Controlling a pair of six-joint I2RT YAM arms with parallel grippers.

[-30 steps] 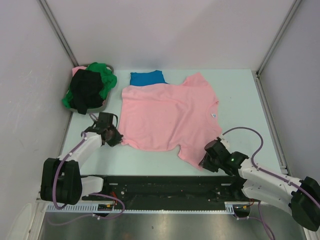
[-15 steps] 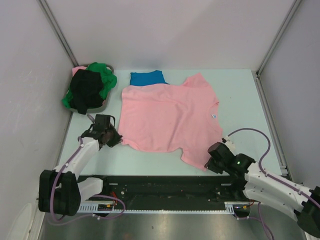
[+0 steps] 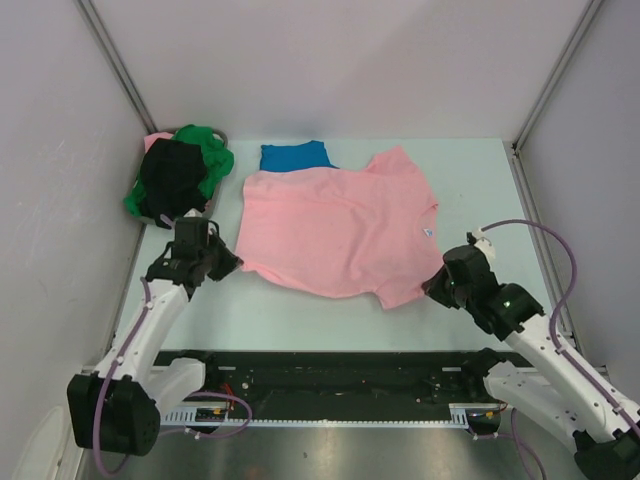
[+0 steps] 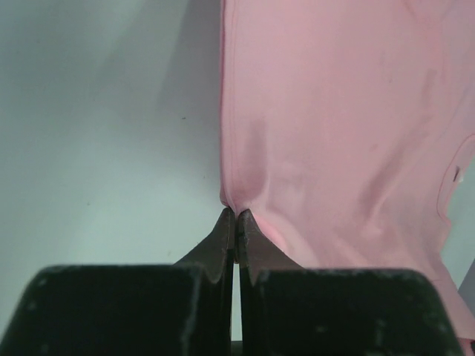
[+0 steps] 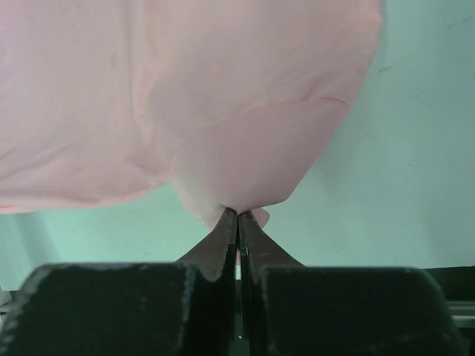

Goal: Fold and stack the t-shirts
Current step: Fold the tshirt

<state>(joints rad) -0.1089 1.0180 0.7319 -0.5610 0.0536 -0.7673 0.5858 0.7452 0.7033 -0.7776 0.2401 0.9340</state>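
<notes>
Both arms are sitting elsewhere than a second ago: the right fingers point(image 5: 225, 237), now pinching shut on the near right corner of the pink shirt point(image 3: 335, 225), are lifting it off the desk point(image 3: 480, 190). The left fingers point(image 4: 223, 241) are clamping its left edge, centre-left. The blue shirt point(image 3: 293, 156) is peeking out behind; the green shirt point(image 3: 212, 150) and black shirt point(image 3: 172, 180) are filling the basket point(image 3: 205, 212), upper left.
</notes>
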